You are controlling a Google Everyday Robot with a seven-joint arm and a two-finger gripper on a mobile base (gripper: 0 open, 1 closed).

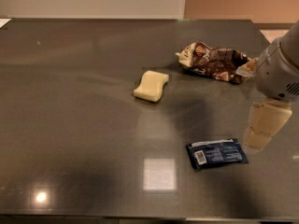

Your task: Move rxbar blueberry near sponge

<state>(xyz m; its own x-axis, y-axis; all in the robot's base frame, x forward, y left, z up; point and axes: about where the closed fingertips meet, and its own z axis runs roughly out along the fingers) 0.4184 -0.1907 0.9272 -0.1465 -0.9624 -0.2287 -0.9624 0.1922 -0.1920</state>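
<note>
At the right edge of the dark glossy counter [74, 125], the cream-coloured end effector [258, 141] hangs from the arm's grey wrist and points down. Its tip is just beside the upper right corner of the rxbar blueberry [217, 154] but apart from it, nothing shows in its grasp, and it is spread wide open. The rxbar blueberry lies flat near the front right of the counter, barcode patch toward the left, well apart from the sponge [151, 86] near the middle, and a crumpled brown-and-white snack bag [215, 62] lies farther back on the right.
</note>
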